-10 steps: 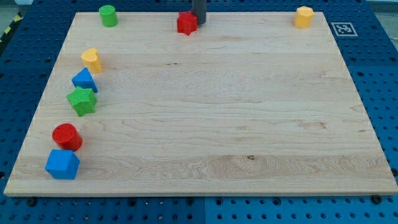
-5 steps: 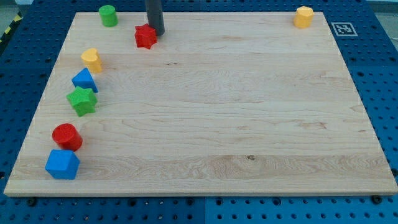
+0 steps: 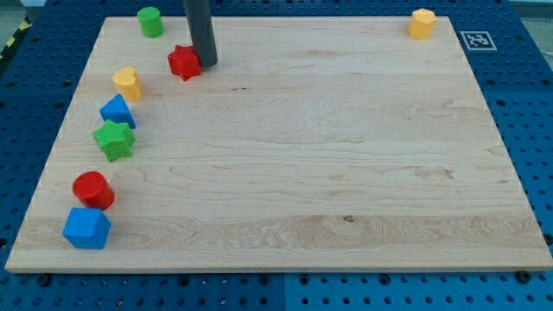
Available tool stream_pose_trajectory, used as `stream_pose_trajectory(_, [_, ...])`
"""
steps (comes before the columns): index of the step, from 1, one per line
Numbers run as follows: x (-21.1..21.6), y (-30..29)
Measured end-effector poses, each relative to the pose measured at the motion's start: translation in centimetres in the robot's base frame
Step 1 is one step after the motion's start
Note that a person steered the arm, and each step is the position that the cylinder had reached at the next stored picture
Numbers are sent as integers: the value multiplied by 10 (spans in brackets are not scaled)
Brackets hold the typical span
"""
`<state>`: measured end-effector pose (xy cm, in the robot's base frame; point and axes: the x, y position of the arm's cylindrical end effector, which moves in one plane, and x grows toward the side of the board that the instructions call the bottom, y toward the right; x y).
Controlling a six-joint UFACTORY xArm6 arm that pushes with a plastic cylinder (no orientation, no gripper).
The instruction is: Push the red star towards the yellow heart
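Red star-shaped block point(image 3: 183, 61), the task's object, lies near the view's top left on the pale wooden counter point(image 3: 294, 155), having slid leftward and slightly downward from the top edge over the last second. My tip point(image 3: 206, 64), the lower end of the dark rod, touches the star's right side; this end effector has no jaws and grasps nothing, only pushing. Yellow heart-shaped block point(image 3: 128, 83) sits near, to the star's lower left, still apart from it. Judged from this, the push is well advanced; a short further shove down-left should close the gap.
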<state>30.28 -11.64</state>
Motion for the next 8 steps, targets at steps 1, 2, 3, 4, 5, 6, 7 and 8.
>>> stream_pose_trajectory(1, [1,-6])
stream_pose_trajectory(2, [7,-13])
stream_pose_trajectory(3, [11,-15])
stream_pose_trajectory(4, [6,-15])
stream_pose_trajectory(5, [4,-34])
stream_pose_trajectory(6, [4,-56])
stream_pose_trajectory(7, [-8,-72])
stream_pose_trajectory(8, [-20,-86])
